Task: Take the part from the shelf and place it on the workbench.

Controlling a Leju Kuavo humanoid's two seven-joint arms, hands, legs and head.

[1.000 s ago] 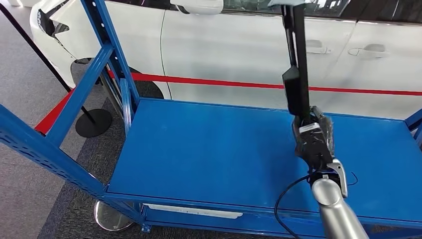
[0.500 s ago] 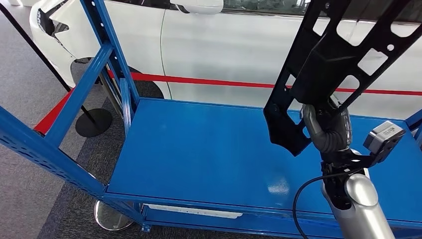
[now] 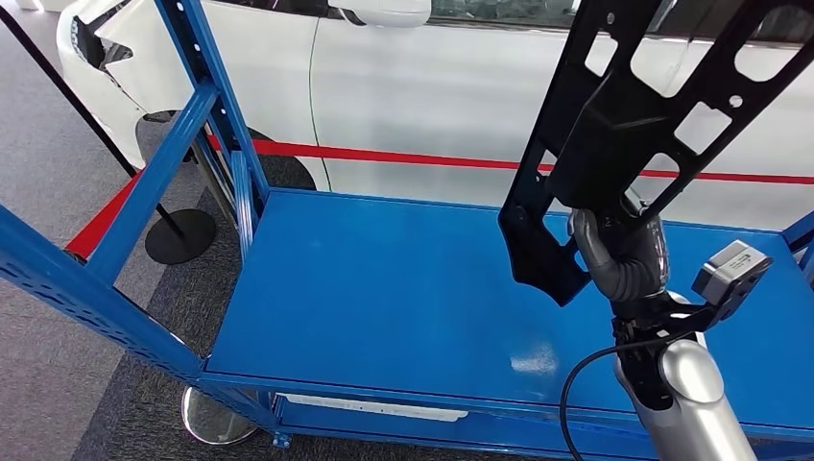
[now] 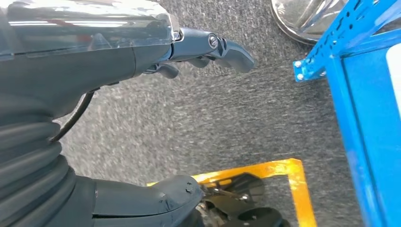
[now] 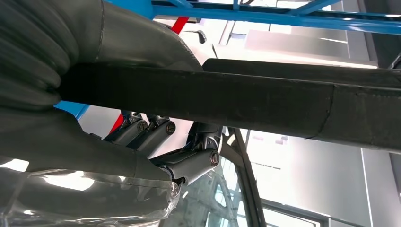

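One black part [image 3: 624,125] is gripped by the right hand [image 3: 624,254] and held upright above the blue shelf [image 3: 384,288]. The left hand [image 4: 208,47] hangs over carpet, fingers apart, nothing held.

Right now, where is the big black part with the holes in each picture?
Head view: the black part stands up at the upper right above the blue shelf, gripped by the right hand.
Right wrist view: the black part runs across the middle as a dark bar, with the right hand around it.
Left wrist view: not in it.
Shared landmark: the blue shelf, whose blue beams show in the right wrist view.
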